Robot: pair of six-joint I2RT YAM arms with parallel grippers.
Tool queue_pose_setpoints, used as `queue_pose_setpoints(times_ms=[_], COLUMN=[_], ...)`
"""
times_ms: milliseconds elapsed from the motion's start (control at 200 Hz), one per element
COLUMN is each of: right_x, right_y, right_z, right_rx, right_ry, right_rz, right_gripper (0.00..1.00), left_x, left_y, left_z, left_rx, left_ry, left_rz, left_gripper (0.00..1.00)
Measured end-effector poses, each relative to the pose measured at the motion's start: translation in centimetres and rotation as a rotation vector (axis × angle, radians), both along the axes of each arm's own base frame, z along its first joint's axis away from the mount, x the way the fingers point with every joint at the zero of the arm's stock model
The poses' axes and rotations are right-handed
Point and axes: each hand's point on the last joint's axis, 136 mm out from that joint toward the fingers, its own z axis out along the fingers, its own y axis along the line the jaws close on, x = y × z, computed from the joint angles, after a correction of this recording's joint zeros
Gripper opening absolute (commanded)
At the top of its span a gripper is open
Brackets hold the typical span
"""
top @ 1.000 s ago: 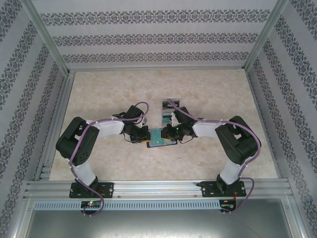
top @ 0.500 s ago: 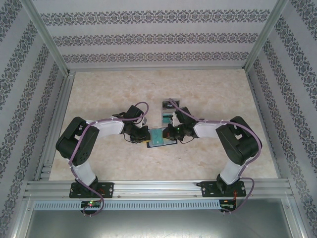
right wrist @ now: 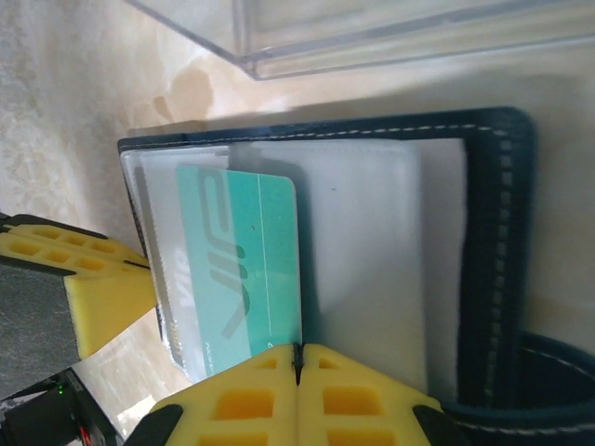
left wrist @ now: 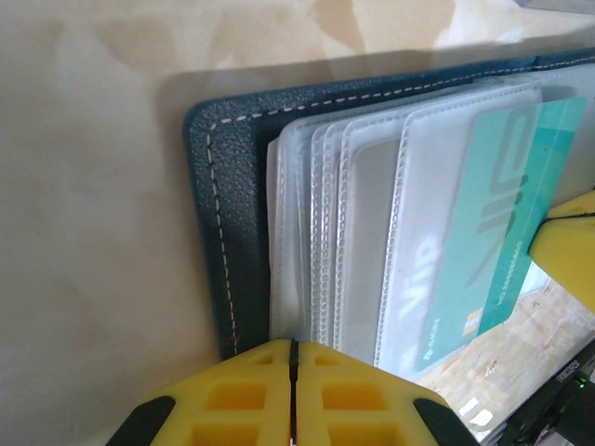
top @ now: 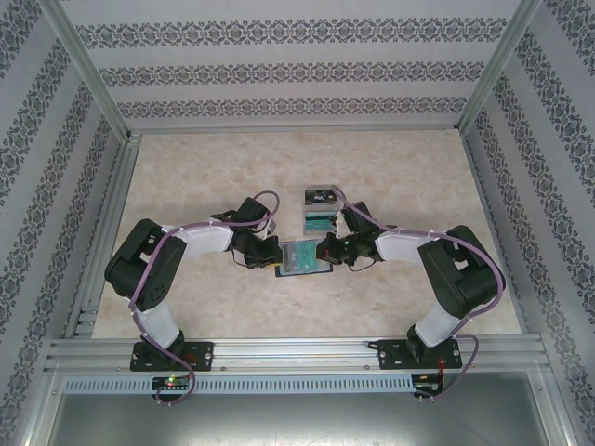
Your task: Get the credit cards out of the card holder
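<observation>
The slate-blue card holder (top: pixel 299 258) lies open on the table between both arms. Its stitched cover (left wrist: pixel 218 214) and clear sleeves fill the left wrist view. My left gripper (left wrist: pixel 293 346) is shut, its seam pinching the near edge of those sleeves. One teal credit card (right wrist: pixel 246 269) marked VIP sticks partly out of its sleeve. My right gripper (right wrist: pixel 298 351) is shut on that card's edge, at the holder's right side (top: pixel 325 253). In the left wrist view the same card (left wrist: pixel 502 214) reaches toward the right gripper's yellow finger (left wrist: pixel 569 249). Other credit cards are not distinguishable in the sleeves.
A clear plastic case (right wrist: pixel 372 28) lies just beyond the holder, seen from above (top: pixel 317 209) with teal and dark things in it. Aluminium rails (top: pixel 102 242) border the beige table, and patterned walls close it in on three sides.
The right gripper has shut on the teal card and drawn back to the right, uncovering more of the holder. The left arm has stayed put.
</observation>
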Motion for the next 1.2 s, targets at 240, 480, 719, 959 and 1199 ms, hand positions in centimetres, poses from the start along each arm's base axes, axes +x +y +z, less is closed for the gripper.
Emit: queue_pose_setpoints(times_ms=[240, 480, 719, 959, 1199], right_x=[0.1, 0.0, -1.2, -0.6, 0.0], right_y=[-1.5, -3.1, -3.7, -4.2, -3.6], right_z=[0.2, 2.4, 5.0, 10.4, 15.9], right_rx=[-0.009, -0.004, -0.011, -0.088, -0.239], right_ry=[-0.009, -0.054, -0.095, -0.252, -0.561], right_rz=[-0.015, -0.033, -0.008, 0.045, 0.227], right_gripper=[0.00, 0.00, 0.00, 0.00, 0.00], left_x=[0.0, -0.1, -0.1, 0.2, 2.4], left_y=[0.0, 0.1, 0.2, 0.2, 0.8], left_z=[0.0, 0.1, 0.2, 2.7, 8.8], left_rx=[0.000, 0.004, 0.008, -0.013, -0.064], left_ry=[-0.004, -0.005, -0.005, -0.056, -0.214], left_rz=[-0.005, -0.003, -0.002, 0.001, 0.058], left_gripper=[0.09, 0.09, 0.10, 0.26, 0.67])
